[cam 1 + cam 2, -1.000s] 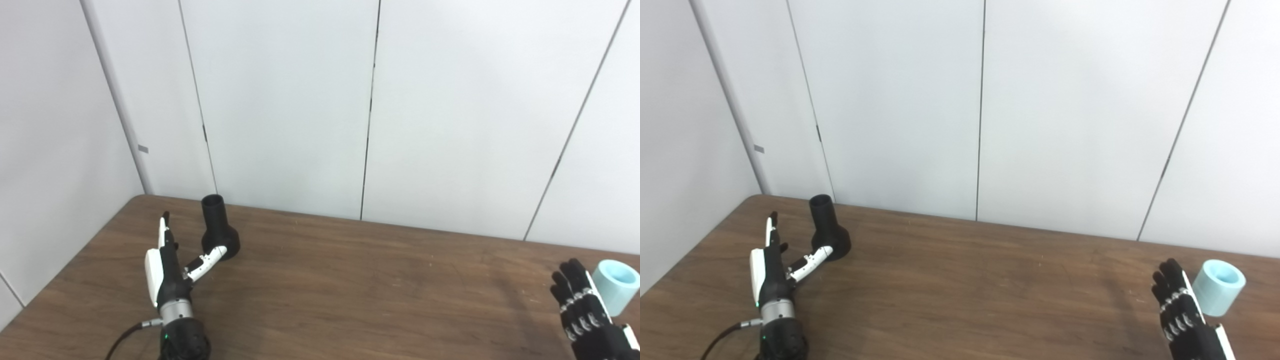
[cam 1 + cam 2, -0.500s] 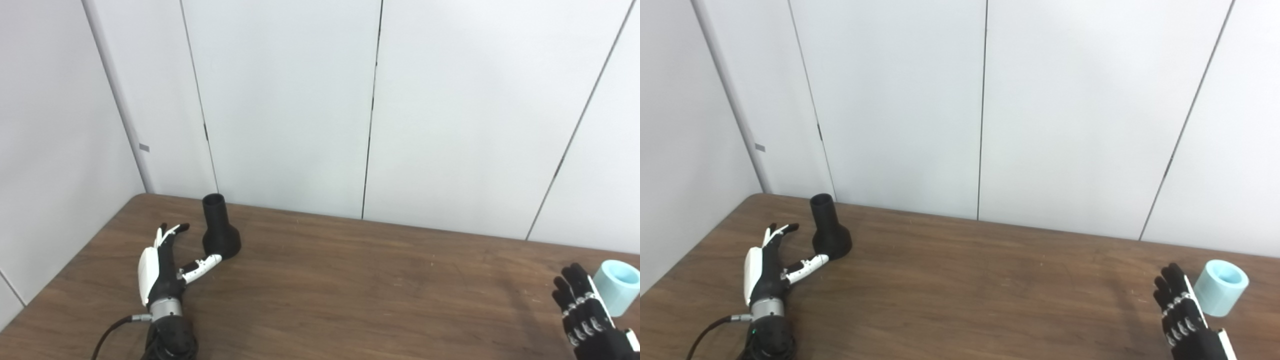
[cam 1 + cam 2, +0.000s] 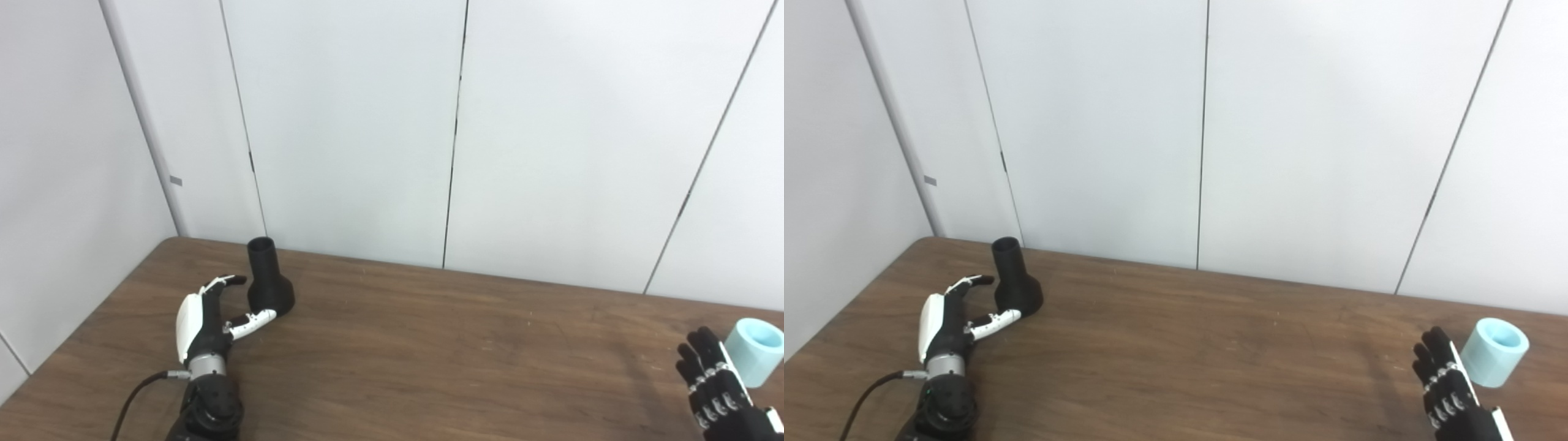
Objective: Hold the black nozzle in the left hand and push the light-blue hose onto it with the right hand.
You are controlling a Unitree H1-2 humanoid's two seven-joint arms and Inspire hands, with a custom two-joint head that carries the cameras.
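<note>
Black plastic, the nozzle [image 3: 268, 283] stands upright on its flared base on the brown wooden worktop [image 3: 429, 343], narrow mouth up. The left robot hand [image 3: 205, 312] lies just beside it, fingers [image 3: 223, 282] curled toward the neck and thumb [image 3: 254, 318] reaching at the base, spread apart and gripping nothing; whether the thumb tip touches the base cannot be told. Far across the worktop, the right robot hand [image 3: 1448, 383] is held flat with fingers extended, empty, just beside the light-blue hose [image 3: 1494, 350], a short tube standing upright with its open end up.
</note>
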